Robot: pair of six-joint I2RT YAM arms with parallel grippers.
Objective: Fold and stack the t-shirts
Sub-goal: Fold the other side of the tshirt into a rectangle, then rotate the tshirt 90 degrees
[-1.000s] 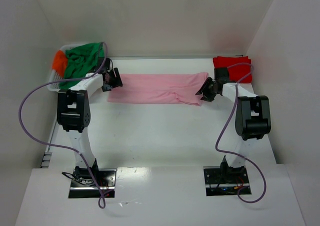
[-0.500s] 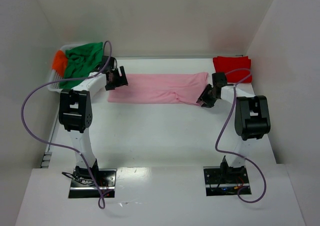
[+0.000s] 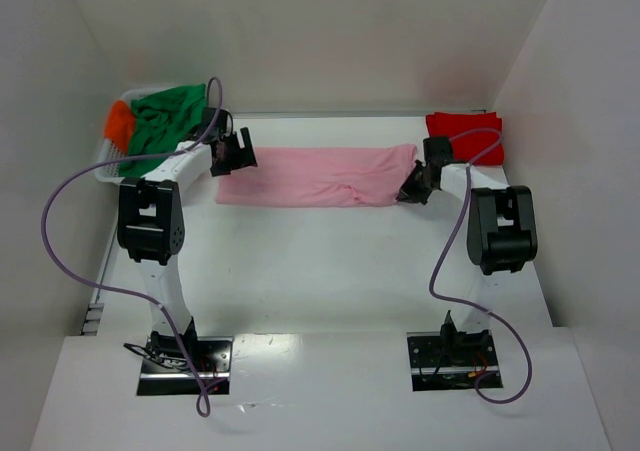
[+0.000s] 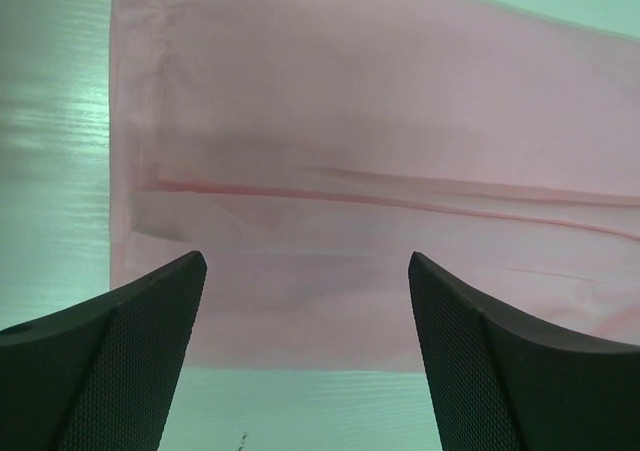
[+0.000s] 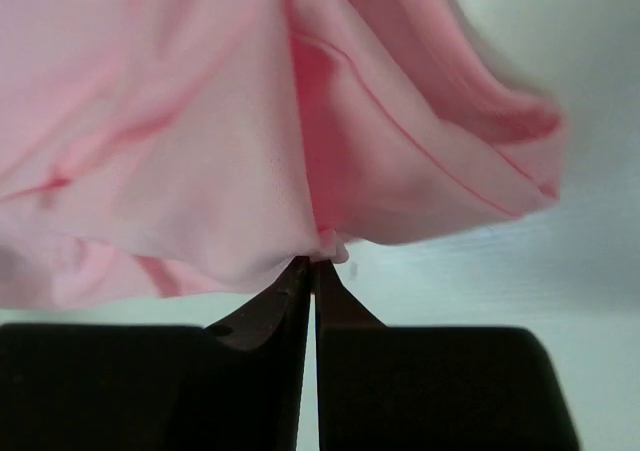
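The light pink t-shirt (image 3: 315,176) lies folded into a long strip across the far half of the table. My left gripper (image 3: 238,158) hangs open over the strip's left end; in the left wrist view the pink t-shirt (image 4: 360,161) fills the frame beyond the spread fingers (image 4: 130,351), which hold nothing. My right gripper (image 3: 412,193) is at the strip's right end, shut on a pinch of the pink t-shirt's (image 5: 200,151) edge at the fingertips (image 5: 314,267). A red t-shirt (image 3: 465,136) lies folded at the far right. Green (image 3: 165,116) and orange (image 3: 120,123) t-shirts sit in the basket.
A white basket (image 3: 108,166) stands at the far left corner. White walls enclose the table on the left, back and right. Purple cables loop from both arms over the near table.
My right gripper has closed on the pink t-shirt's right edge. My left gripper has opened wider and shifted slightly right over the left end.
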